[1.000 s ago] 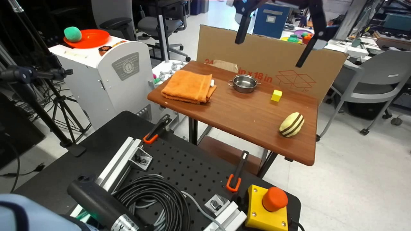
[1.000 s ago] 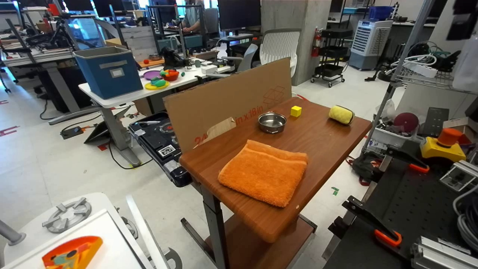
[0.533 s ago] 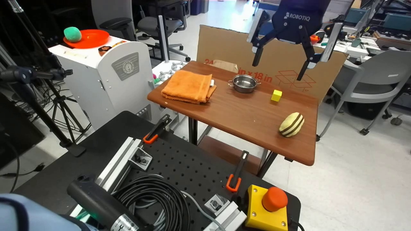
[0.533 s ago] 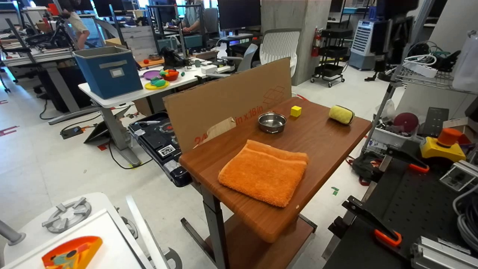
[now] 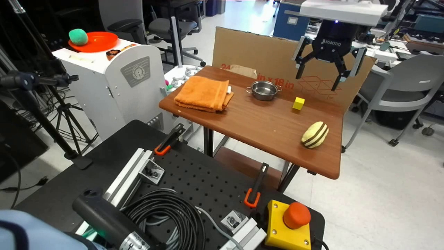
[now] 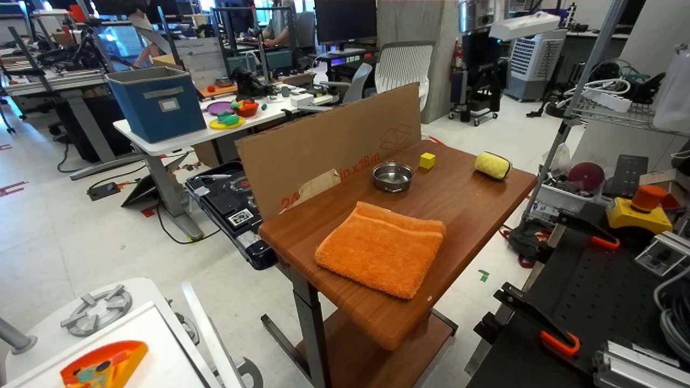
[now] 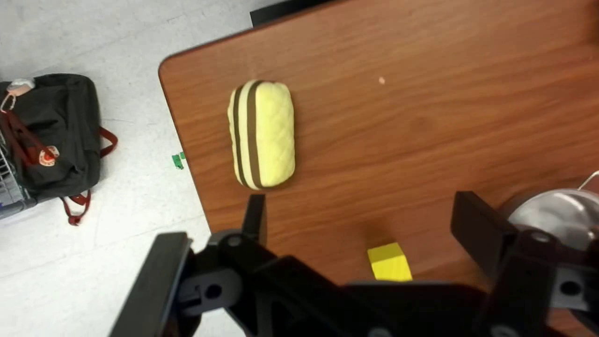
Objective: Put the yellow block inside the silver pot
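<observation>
The small yellow block [image 5: 298, 103] sits on the brown table, apart from the pot; it also shows in an exterior view [image 6: 427, 160]. The shallow silver pot [image 5: 264, 96] stands on the same table beside it, with nothing seen inside in both exterior views [image 6: 393, 186]. My gripper [image 5: 316, 83] is open and empty, above the table's far side near the block. In the wrist view the open fingers [image 7: 361, 199] stand wide on either side of the block [image 7: 391, 265], whose lower edge the gripper body hides. The pot [image 7: 554, 217] is partly hidden behind the right finger.
A striped yellow oval thing [image 5: 315, 134] lies near the table's corner. A folded orange towel [image 5: 204, 93] lies at the other end. A cardboard sheet [image 5: 277, 57] stands upright along the table's far edge. A black pegboard platform [image 5: 204, 180] with clamps and cables is in front.
My gripper has come down and farther over the table, toward the block, its fingers still open. It has come farther into view from the top right in an exterior view. The block and pot have not moved.
</observation>
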`<state>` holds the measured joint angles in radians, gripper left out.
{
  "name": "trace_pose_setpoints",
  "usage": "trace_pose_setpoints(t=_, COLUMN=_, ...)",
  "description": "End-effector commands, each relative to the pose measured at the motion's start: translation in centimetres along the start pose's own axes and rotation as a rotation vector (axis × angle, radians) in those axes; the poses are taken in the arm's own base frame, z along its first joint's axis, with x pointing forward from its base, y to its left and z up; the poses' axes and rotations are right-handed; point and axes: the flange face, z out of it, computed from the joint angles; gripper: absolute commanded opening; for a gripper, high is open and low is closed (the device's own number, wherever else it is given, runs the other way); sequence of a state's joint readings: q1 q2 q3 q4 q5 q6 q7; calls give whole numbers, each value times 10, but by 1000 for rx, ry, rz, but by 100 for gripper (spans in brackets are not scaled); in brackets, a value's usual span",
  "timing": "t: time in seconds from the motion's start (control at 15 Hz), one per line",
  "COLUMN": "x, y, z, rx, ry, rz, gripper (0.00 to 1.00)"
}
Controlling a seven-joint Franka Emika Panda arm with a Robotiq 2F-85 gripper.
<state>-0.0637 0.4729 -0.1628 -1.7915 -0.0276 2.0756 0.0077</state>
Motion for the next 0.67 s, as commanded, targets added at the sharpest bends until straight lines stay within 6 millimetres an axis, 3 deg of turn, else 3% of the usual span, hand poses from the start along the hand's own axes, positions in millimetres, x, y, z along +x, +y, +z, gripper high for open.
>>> trace_pose_setpoints(t=0.0, x=63, y=-5, z=28, rx=23, ry=64, rz=76, gripper=100)
trace_pose_setpoints(t=0.27, x=95, y=-18, z=59, rx=20, ry=106, rz=85, gripper=100)
trace_pose_setpoints(t=0.6, x=105, y=-36, z=77, rx=38, ry=90, rz=51, gripper=100)
